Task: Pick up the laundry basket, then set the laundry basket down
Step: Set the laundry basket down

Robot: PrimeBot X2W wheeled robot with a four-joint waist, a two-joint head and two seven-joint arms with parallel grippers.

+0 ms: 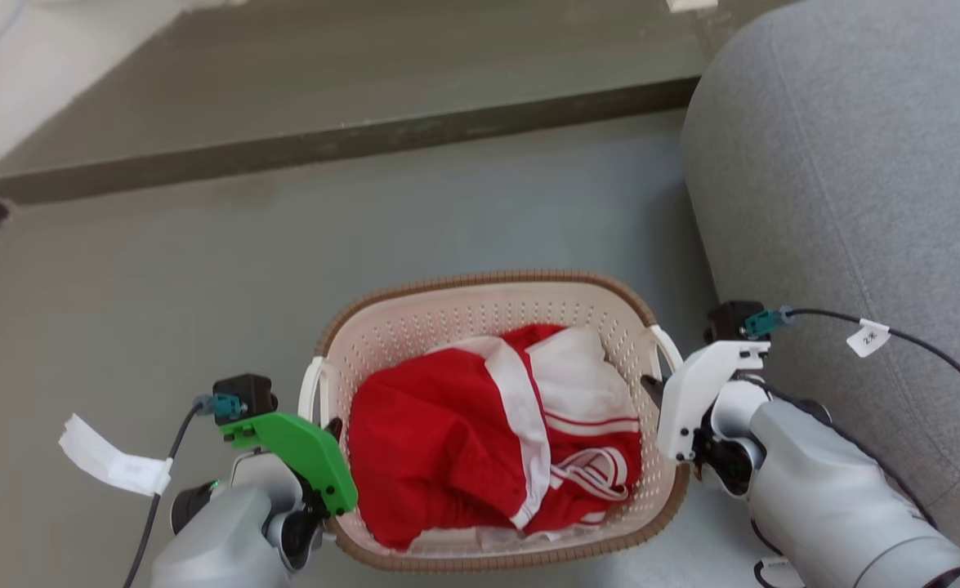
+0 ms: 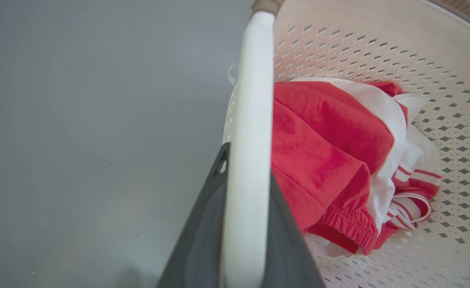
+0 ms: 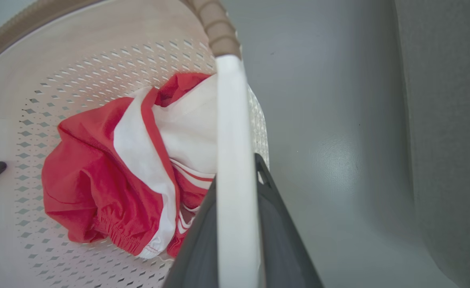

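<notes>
The laundry basket (image 1: 480, 314), cream-white and perforated with a brown woven-look rim, sits low in the middle of the head view. A red and white garment (image 1: 447, 441) lies bunched inside it. My left gripper (image 1: 328, 433), under a green mount, is shut on the basket's left white handle (image 1: 310, 388). In the left wrist view that handle (image 2: 251, 100) runs between the dark fingers (image 2: 203, 240). My right gripper (image 1: 655, 388), under a white mount, is shut on the right handle (image 1: 669, 343); the right wrist view shows this handle (image 3: 231, 120) clamped between its fingers (image 3: 279, 232). Whether the basket rests on the floor I cannot tell.
A grey sofa (image 1: 855, 204) bulges in close beside my right arm. A dark raised step (image 1: 324, 90) crosses the back. Bare grey floor (image 1: 161, 286) spreads to the left and ahead of the basket. A paper tag (image 1: 112, 465) hangs off the left arm's cable.
</notes>
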